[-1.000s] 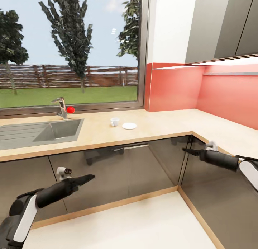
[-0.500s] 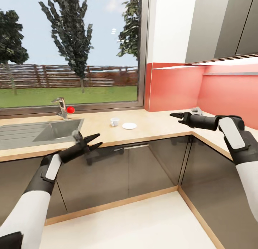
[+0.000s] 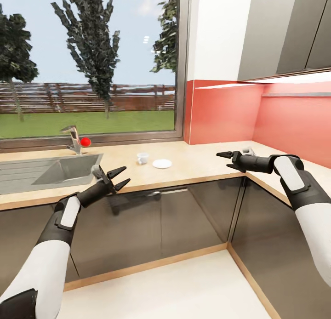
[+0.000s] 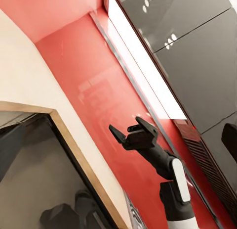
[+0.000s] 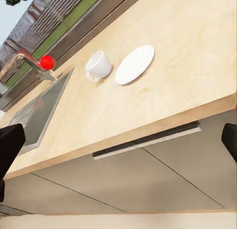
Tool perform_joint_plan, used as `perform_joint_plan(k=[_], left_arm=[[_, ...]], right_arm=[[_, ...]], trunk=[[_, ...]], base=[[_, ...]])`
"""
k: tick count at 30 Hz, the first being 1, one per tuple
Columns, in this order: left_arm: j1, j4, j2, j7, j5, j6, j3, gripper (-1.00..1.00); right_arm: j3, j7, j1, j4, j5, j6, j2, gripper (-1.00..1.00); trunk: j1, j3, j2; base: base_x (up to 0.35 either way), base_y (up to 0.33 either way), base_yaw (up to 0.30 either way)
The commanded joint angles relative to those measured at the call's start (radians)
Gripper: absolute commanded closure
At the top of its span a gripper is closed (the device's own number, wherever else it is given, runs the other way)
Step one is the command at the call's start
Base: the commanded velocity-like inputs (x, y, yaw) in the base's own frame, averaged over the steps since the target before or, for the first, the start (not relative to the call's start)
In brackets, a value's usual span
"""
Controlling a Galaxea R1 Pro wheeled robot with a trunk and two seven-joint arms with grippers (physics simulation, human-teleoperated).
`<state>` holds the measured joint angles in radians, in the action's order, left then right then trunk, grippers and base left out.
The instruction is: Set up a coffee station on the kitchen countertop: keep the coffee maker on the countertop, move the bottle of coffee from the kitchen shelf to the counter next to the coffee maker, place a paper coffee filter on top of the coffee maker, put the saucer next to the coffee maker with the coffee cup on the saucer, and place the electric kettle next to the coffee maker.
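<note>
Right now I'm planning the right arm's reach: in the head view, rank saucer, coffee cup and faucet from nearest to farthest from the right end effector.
1. Saucer, on the counter, toward the right end effector.
2. Coffee cup, just beyond the saucer.
3. Faucet, far off behind the sink.

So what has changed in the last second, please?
Both arms rose from beside the cabinets to counter height. The left claw opened and now hangs before the counter edge; the right claw came up over the counter, also open. Nothing was grasped. The view shifted slightly, so the camera moved. The cup and saucer stayed on the counter.
</note>
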<state>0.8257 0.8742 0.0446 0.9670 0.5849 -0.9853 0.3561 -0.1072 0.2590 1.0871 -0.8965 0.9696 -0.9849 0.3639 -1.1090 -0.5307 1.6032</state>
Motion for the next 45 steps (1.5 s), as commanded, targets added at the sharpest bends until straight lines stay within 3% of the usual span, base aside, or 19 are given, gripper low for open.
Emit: perform_joint_plan(k=[1,2,5,21,36,45], left_arm=[[0.001,-0.001,-0.012,0.004,-0.002,-0.004,0.001,-1.00],[0.001,-0.002,-0.030,0.004,-0.002,-0.004,0.001,-1.00],[0.001,0.000,-0.034,0.004,-0.002,-0.004,0.002,-1.00],[0.001,-0.002,-0.035,0.006,-0.002,-0.004,0.003,-1.00],[0.001,-0.004,-0.035,0.006,-0.002,-0.004,0.003,-1.00],[0.001,-0.005,-0.035,0.006,-0.002,-0.004,0.003,-1.00]], right_arm=[[-0.002,0.011,0.001,0.001,-0.009,-0.001,0.001,-1.00],[-0.002,0.011,0.001,0.003,-0.010,-0.001,0.000,-1.00],[-0.002,0.011,0.001,0.004,-0.009,0.000,0.000,-1.00],[-0.003,0.014,-0.001,0.019,-0.008,0.003,-0.002,-1.00],[-0.003,0.014,-0.001,0.040,-0.006,0.003,-0.002,-1.00],[-0.003,0.014,-0.001,0.062,-0.006,0.004,-0.003,-1.00]], trunk=[[0.000,-0.001,0.001],[0.000,-0.001,0.001],[0.000,-0.001,0.001],[0.000,-0.001,0.001],[0.000,-0.001,0.001],[0.000,-0.001,0.001]], base=[[0.091,-0.100,0.202],[0.054,-0.039,0.120],[0.141,-0.104,0.065],[0.169,-0.150,0.008],[0.122,-0.086,0.226],[0.179,-0.057,0.023]])
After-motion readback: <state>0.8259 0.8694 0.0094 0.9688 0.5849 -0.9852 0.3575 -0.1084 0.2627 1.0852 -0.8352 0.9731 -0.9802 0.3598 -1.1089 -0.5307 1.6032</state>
